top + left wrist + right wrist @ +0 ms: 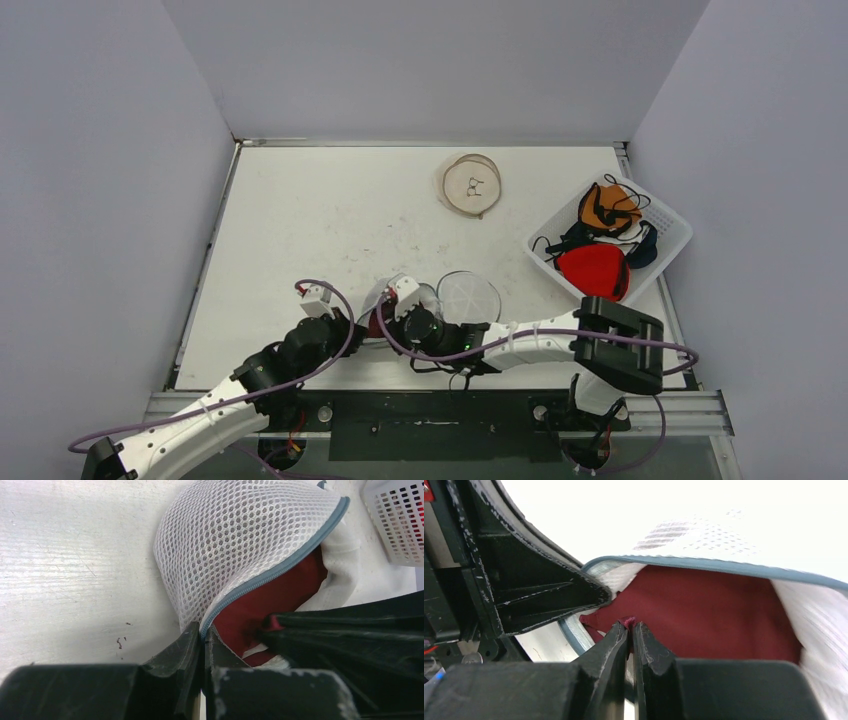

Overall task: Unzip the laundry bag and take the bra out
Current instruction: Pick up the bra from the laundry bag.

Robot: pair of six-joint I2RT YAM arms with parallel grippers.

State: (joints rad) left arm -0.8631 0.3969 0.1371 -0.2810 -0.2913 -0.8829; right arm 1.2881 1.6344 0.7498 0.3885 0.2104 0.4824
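Note:
The white mesh laundry bag (240,540) with a grey zip edge (280,570) lies at the table's near middle, mostly hidden under both wrists in the top view (385,295). Its mouth is open and a dark red bra (260,610) shows inside. My left gripper (204,636) is shut on the bag's zip edge. My right gripper (630,625) is shut on a fold of the red bra (704,610) at the bag's mouth, next to the left gripper's black fingers (539,595).
A clear round lid-like disc (468,296) lies just right of the bag. A second round mesh bag (471,184) lies at the far middle. A white basket (668,222) holding several bras stands at the right, also in the left wrist view (395,520).

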